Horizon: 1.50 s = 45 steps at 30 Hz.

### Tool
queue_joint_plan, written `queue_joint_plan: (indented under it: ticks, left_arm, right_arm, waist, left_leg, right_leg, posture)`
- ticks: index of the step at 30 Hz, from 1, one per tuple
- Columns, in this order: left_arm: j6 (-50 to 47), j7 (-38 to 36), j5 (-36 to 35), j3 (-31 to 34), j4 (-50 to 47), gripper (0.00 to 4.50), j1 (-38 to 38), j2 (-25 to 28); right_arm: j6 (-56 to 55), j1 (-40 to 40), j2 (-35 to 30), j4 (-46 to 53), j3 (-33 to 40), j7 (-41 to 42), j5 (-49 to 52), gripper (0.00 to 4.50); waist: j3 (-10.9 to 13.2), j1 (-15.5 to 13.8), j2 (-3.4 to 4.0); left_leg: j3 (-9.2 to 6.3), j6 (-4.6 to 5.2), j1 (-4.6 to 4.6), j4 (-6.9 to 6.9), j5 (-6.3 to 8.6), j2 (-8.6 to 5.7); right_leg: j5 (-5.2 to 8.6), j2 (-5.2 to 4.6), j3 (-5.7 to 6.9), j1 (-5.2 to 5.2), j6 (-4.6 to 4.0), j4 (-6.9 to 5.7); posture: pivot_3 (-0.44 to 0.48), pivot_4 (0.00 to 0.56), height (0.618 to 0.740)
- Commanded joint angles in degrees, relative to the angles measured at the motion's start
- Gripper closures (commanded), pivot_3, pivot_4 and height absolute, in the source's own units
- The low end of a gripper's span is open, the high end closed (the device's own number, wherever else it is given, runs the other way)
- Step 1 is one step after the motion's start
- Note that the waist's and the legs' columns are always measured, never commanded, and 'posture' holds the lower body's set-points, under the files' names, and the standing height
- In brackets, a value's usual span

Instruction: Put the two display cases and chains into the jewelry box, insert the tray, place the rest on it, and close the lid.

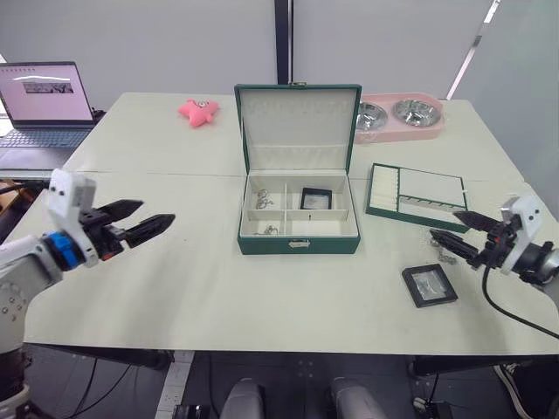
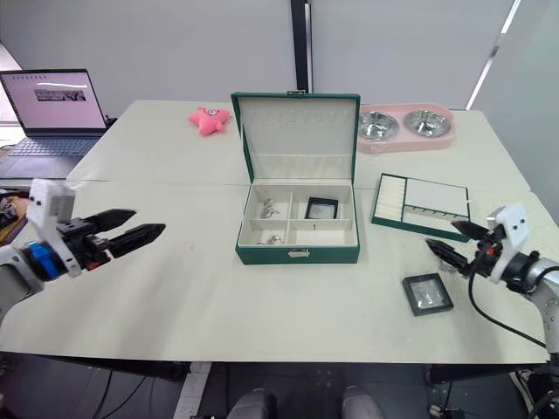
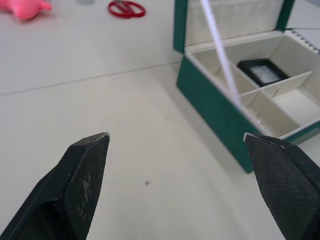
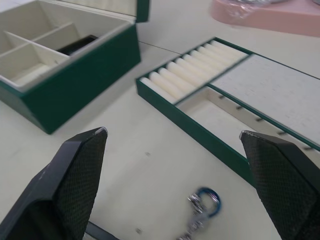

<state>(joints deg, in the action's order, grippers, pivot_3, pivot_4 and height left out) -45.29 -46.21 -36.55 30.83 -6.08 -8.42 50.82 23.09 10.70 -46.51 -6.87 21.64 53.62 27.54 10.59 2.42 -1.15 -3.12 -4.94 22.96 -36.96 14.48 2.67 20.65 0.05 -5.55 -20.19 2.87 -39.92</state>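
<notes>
1. One jewelry box point(image 1: 298, 234) at the worktop point(image 1: 175, 288) centre, lid point(image 1: 298, 127) raised upright.
2. Two display cases: the smaller one point(image 1: 315, 199) in the box's far right compartment, the larger one point(image 1: 429, 285) flat on the worktop, right of the box.
3. Two chains point(image 1: 262, 202) visible in the box's left compartments; one more chain point(image 4: 199, 216) lying near the right end effector.
4. One tray point(image 1: 417, 195) right of the box.
5. Left end effector point(image 1: 150, 218) hovering left, fingers apart; right end effector point(image 1: 461, 234) likewise apart, empty.
</notes>
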Motion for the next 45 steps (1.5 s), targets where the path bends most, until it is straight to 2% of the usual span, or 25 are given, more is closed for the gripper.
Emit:
queue_joint_plan:
  ticks: [1,5,14,20,25,36,42,45]
  left_arm:
    - [4.64,0.17,2.31,3.09,3.71,0.03,1.42,0.42]
    - [9.81,2.26,4.28,3.85,10.11,0.03,1.35,-1.66]
    - [23.18,14.75,10.59,4.21,21.54,0.03,-4.67,-8.10]
    - [25.94,18.67,11.84,3.57,24.82,0.03,-4.50,-10.71]
    - [28.20,19.77,12.69,2.94,26.21,0.03,-4.27,-11.73]
    - [28.77,18.05,11.90,1.11,23.82,0.03,-3.36,-12.92]
    - [25.10,14.84,7.48,-1.02,13.02,0.03,-4.04,-13.93]
    - [21.34,10.06,3.89,-4.96,4.30,0.03,-5.51,-12.58]
  right_arm:
    - [-3.45,-1.39,-1.69,-2.44,4.36,-0.15,-0.70,0.00]
    - [-5.45,-4.15,-0.40,-4.47,6.36,-1.23,-0.61,0.00]
    - [-15.43,-7.15,6.81,-10.59,10.66,-9.94,-1.99,0.00]
    - [-20.19,-7.71,9.32,-12.54,10.78,-14.90,-3.61,0.00]
    - [-21.54,-7.10,9.80,-13.85,10.02,-15.35,-3.60,0.00]
    - [-21.81,-4.31,9.11,-16.31,9.08,-14.27,-3.15,0.00]
    - [-18.93,-3.05,6.37,-12.49,7.86,-9.32,-1.93,0.00]
    - [-12.91,-1.90,1.63,-7.78,4.16,-1.73,-0.32,0.00]
  waist:
    - [0.00,-0.01,0.00]
    - [0.00,0.02,0.00]
    - [0.00,0.01,0.00]
    - [-0.01,0.42,0.01]
    - [-0.01,0.52,0.01]
    - [-0.02,0.65,0.02]
    - [-0.02,0.63,0.02]
    - [-0.02,0.60,0.04]
  left_leg:
    - [-0.01,0.00,0.00,0.00,0.00,0.00]
    - [-0.02,0.00,-0.01,0.01,0.00,0.01]
    - [0.01,0.00,-0.02,0.00,0.00,0.00]
    - [0.02,0.00,-0.04,0.00,0.00,0.01]
    - [0.01,-0.01,-0.05,0.00,0.00,0.01]
    - [0.01,-0.01,-0.07,-0.01,-0.01,0.01]
    - [0.01,-0.01,-0.06,-0.02,-0.01,-0.01]
    - [0.01,-0.01,-0.06,-0.03,-0.01,-0.02]
  right_leg:
    - [0.00,0.00,0.00,0.00,0.00,0.00]
    - [0.00,0.01,0.02,0.02,0.00,0.00]
    - [0.00,-0.02,0.00,0.04,0.00,-0.02]
    - [0.00,-0.02,-0.01,0.04,0.00,-0.06]
    - [0.00,-0.02,0.00,0.04,0.00,-0.07]
    - [0.00,-0.02,0.00,0.07,0.00,-0.09]
    - [0.00,-0.05,0.01,0.10,0.00,-0.08]
    - [0.00,-0.05,0.01,0.10,0.00,-0.08]
  posture:
    - [0.000,0.150,0.740]
    - [0.000,0.150,0.740]
    - [0.000,0.150,0.740]
    - [0.000,0.150,0.740]
    - [0.000,0.150,0.740]
    - [0.000,0.150,0.740]
    - [0.000,0.150,0.740]
    - [0.000,0.150,0.740]
